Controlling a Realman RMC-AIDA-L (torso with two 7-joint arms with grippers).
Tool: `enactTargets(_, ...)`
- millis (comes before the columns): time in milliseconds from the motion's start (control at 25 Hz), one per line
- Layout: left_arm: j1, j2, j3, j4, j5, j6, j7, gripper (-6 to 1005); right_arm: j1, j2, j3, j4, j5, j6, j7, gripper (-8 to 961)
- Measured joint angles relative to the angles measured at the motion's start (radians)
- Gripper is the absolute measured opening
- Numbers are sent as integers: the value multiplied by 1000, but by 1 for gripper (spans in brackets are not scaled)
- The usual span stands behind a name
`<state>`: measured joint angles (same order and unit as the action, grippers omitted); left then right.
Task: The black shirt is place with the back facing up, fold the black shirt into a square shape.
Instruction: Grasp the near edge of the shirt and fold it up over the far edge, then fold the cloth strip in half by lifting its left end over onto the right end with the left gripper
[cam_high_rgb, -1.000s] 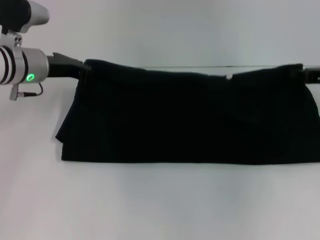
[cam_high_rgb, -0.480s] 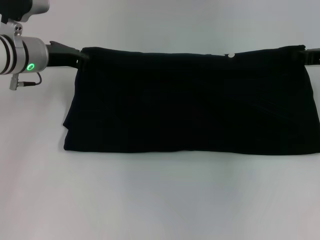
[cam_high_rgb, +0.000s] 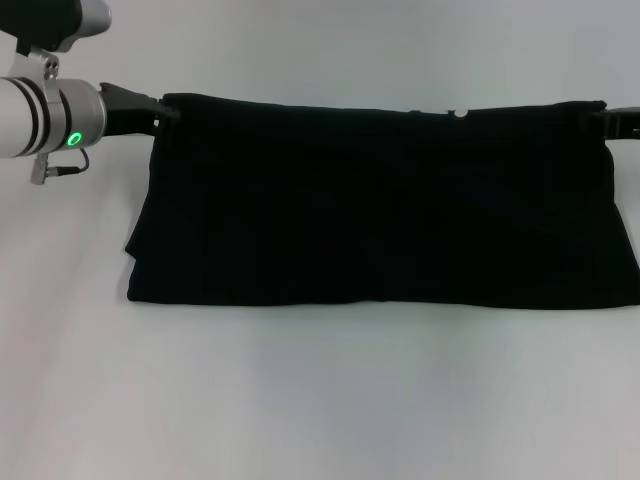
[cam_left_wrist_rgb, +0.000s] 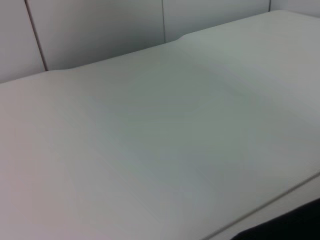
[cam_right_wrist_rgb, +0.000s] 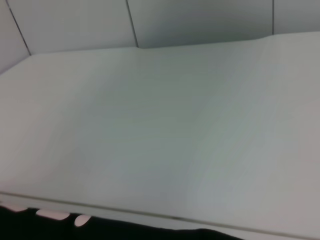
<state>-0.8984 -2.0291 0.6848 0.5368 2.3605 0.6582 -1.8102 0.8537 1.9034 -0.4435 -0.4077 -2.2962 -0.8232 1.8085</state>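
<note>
Black shirt stretched wide above white counter; left gripper and right gripper fingers clenched on far corners.

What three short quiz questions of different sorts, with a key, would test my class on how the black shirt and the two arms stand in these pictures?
1. True or false: the black shirt lies crumpled in a ball on the table.
2. Multiple choice: where is the left pincer? A) at the shirt's upper left corner; B) at the lower hem; C) parked off the cloth.
3. Fill in: the right pincer is at the shirt's upper ____ corner.

Key: 1 false, it hangs stretched in a wide band with its lower edge on the table; 2 A; 3 right.
</note>
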Motion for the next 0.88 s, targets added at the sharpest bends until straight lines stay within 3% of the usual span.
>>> enactTargets(280,5,-28,-1,-7,-3,-112,-2,126,-12,-1,-31,-35,2,17,23,159)
enactTargets(440,13,-46,-12,-5,-8,-193,-25,295,-16,-7,-26,-59,5,2,27,282)
enactTargets(520,24,-45,-7,18,-5,-160,-91,385,-21,-12,-23,-81,11,-56,47,360)
enactTargets(640,68,-37,0,106,1,-1,-190,529,-43,-14,-21,-124,47,-190,81,482)
enactTargets(720,116,-33,-5,197,-8,200,-239,610,-73,-14,-21,-149,102,-299,85,565)
enactTargets(760,116,-33,-5,197,-8,200,-239,643,-90,-14,-22,-157,135,-354,83,606)
enactTargets(800,165,-23,-13,283,-27,430,-289,676,-105,-15,-23,-161,160,-396,80,611)
enactTargets(880,199,-5,-20,323,-45,603,-338,742,-135,-17,-27,-162,203,-483,71,621)
